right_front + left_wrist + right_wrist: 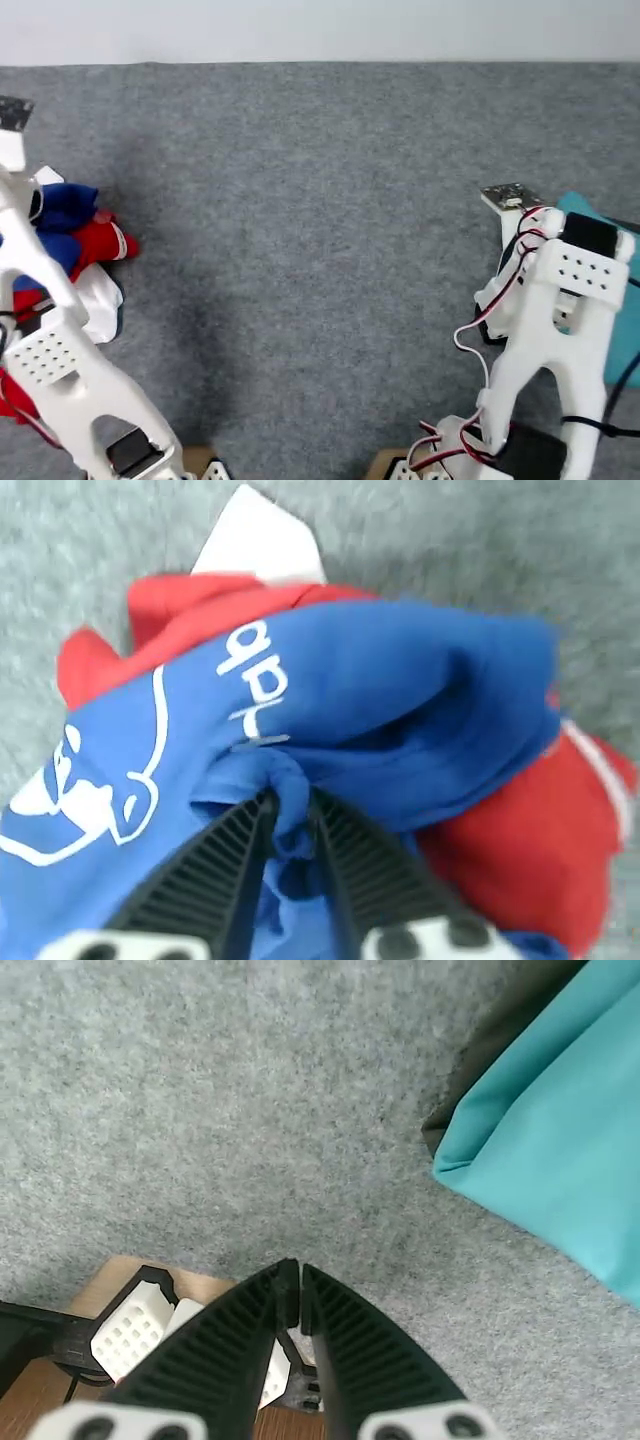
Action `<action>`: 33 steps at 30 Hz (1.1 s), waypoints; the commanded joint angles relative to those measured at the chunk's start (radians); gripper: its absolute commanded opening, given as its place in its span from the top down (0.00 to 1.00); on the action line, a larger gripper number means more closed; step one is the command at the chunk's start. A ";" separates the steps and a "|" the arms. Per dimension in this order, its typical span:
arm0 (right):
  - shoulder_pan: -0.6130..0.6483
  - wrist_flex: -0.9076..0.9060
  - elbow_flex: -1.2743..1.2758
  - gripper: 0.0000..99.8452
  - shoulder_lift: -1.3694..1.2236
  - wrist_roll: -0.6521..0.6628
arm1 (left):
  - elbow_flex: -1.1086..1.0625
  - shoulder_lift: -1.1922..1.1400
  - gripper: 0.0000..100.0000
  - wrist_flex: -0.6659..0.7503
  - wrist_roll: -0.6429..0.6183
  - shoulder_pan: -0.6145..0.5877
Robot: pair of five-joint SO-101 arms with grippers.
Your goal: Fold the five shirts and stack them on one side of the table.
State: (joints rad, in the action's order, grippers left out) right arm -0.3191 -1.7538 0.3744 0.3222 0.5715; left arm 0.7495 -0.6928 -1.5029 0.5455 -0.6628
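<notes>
My left jaws pinch the blue shirt [400, 710], heaped with the red shirt [520, 850] and white shirt [255, 545] at the surface's [320, 200] left edge. My right jaws, pressed together, hang beside the teal shirt [560, 1130] (flat, seemingly folded). Most folding remains, I judge.

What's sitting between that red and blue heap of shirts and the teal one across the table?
In the high view, bare grey mat runs from the heap to the right arm, which stands just before the teal shirt.
</notes>
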 commanded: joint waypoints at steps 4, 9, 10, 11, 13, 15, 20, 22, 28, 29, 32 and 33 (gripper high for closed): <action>0.010 -0.038 -0.011 0.99 0.038 -0.011 | 0.234 0.157 1.00 -0.109 -0.057 0.083; 0.008 -0.038 -0.008 0.99 0.038 -0.011 | 0.423 0.236 1.00 -0.115 -0.250 0.158; 0.007 -0.039 -0.008 0.99 0.038 -0.011 | 0.453 0.250 1.00 -0.115 -0.282 0.181; 0.005 -0.039 -0.008 0.99 0.038 -0.011 | 0.483 0.262 1.00 -0.115 -0.315 0.209; 0.005 -0.039 -0.008 0.99 0.039 -0.011 | 0.542 0.288 1.00 -0.114 -0.374 0.273; 0.005 -0.039 -0.008 0.99 0.039 -0.011 | 0.602 0.311 1.00 -0.112 -0.407 0.356; 0.005 -0.039 -0.008 0.99 0.039 -0.011 | 0.719 0.350 1.00 -0.114 -0.416 0.626; 0.005 -0.039 -0.008 0.99 0.039 -0.011 | 0.728 0.353 1.00 -0.115 -0.416 0.735; 0.005 -0.041 -0.008 0.99 0.039 -0.011 | 0.691 0.299 1.00 -0.164 -0.411 0.974; 0.005 -0.041 -0.008 0.99 0.039 -0.011 | 0.682 0.276 1.00 -0.172 -0.413 0.987; 0.005 -0.041 -0.008 0.99 0.039 -0.011 | 0.647 0.187 1.00 -0.178 -0.416 1.000; 0.007 -0.041 -0.008 0.99 0.039 -0.011 | 0.642 0.157 1.00 -0.180 -0.416 1.002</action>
State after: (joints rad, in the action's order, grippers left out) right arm -0.3191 -1.7538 0.3744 0.3222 0.5715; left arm 1.3986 -0.4902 -1.6778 0.1373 0.3222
